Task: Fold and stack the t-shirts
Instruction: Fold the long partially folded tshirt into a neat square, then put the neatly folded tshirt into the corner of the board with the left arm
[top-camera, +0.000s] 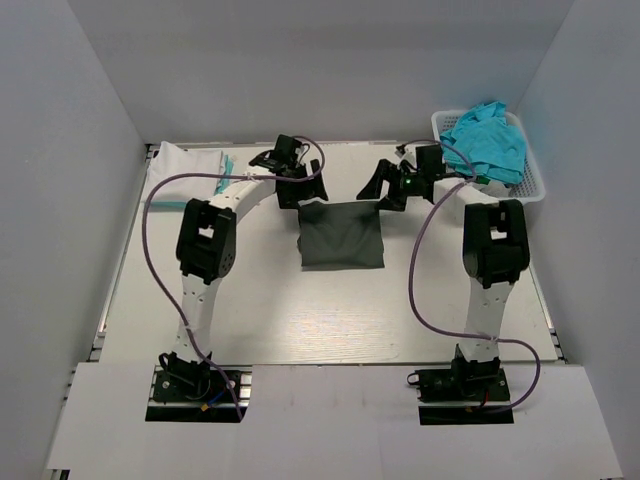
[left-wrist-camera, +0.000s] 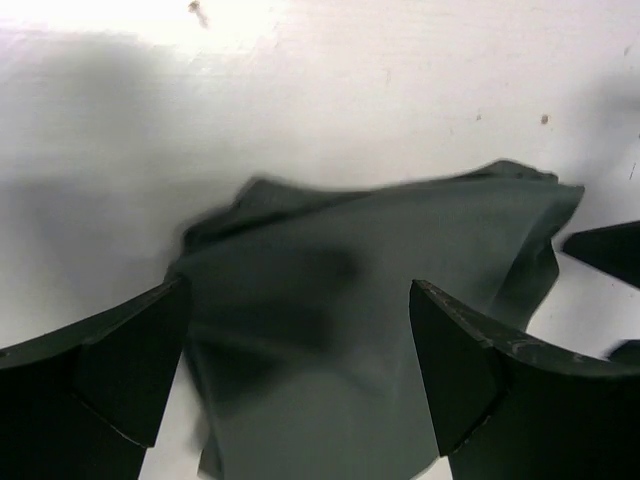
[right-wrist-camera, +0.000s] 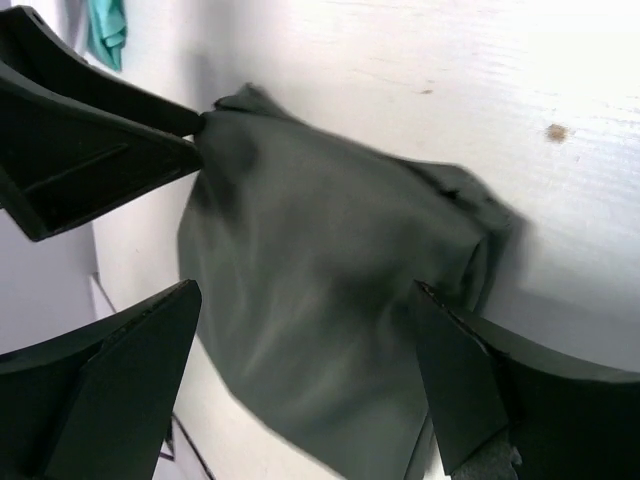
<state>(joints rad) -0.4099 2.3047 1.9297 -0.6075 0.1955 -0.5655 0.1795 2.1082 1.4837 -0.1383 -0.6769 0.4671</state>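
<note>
1. Mid tabletop (top-camera: 300, 320): the dark shirt (top-camera: 342, 238), folded down to a compact near-square; the wrist views show its far edge rumpled at both corners
2. At the dark shirt's far left corner: the left claw (top-camera: 298, 192), released, jaws spread wide with cloth lying between and below them, nothing pinched
3. At the dark shirt's far right corner: the right claw (top-camera: 385, 192), likewise released, jaws apart over the cloth
4. Well to the far left of the dark shirt: the white shirt (top-camera: 185, 162), folded flat; a teal edge (top-camera: 228, 165) shows on the side facing the dark shirt, perhaps another folded shirt beneath, cannot tell
5. Far right of the dark shirt: the basket (top-camera: 535, 188), holding turquoise shirts (top-camera: 487, 140) in a crumpled heap, count unclear
6. Judgement: roughly midway. A stack looks begun at the white shirt; the dark shirt looks folded but not stacked; the basket heap is all to do. Likely next: tidy the far edge, then carry the dark shirt onto the stack
</note>
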